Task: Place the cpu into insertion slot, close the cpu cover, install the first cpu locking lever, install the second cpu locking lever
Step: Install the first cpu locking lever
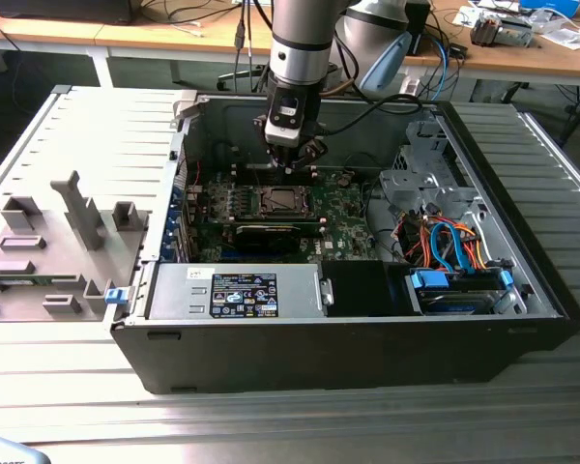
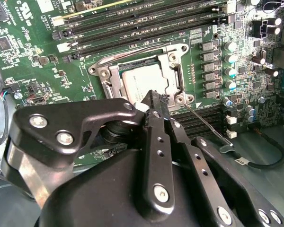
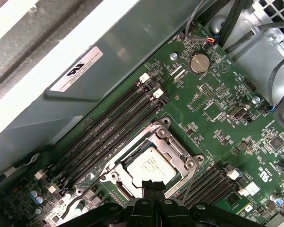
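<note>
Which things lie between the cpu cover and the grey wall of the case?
There lie long black memory slots, side by side on the green board, as the first wrist view shows.

cpu [image 3: 149, 166] in insertion slot [image 3: 110, 176], cpu cover [image 3: 174, 145] atop

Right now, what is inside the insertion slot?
The cpu lies in the insertion slot, framed by the cpu cover. Whatever is under the cpu is covered by it.

a ribbed grey metal table [image 1: 271, 425] spans the foreground; on it, at the exterior view's left, sits a grey moulded tray [image 1: 48, 251] of upright blocks; behind stand light wooden desks [image 1: 174, 37] on white legs, strewn with cables [image 1: 188, 12]; light is even and soft
</note>
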{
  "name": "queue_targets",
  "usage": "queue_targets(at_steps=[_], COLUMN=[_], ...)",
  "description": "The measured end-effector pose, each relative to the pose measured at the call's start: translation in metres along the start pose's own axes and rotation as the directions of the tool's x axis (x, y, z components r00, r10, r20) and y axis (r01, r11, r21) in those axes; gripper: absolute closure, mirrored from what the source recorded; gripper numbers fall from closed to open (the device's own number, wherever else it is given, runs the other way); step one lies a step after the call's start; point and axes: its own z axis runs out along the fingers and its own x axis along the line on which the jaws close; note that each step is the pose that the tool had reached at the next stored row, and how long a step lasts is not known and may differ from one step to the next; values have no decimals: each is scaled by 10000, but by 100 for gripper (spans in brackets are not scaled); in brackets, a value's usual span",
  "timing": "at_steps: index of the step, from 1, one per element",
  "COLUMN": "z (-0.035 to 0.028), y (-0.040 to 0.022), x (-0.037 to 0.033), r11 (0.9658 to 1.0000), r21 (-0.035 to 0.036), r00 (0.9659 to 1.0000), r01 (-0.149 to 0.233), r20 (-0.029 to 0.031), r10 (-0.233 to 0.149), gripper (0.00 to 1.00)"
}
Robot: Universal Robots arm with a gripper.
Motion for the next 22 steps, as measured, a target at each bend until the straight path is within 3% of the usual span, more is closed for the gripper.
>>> queue_targets(at_steps=[22], z=[0], y=[0], x=[0], r11=[9995], r21=[0], r00=[9995], r01=[320], r20=[22], r10=[-320], gripper=[89])
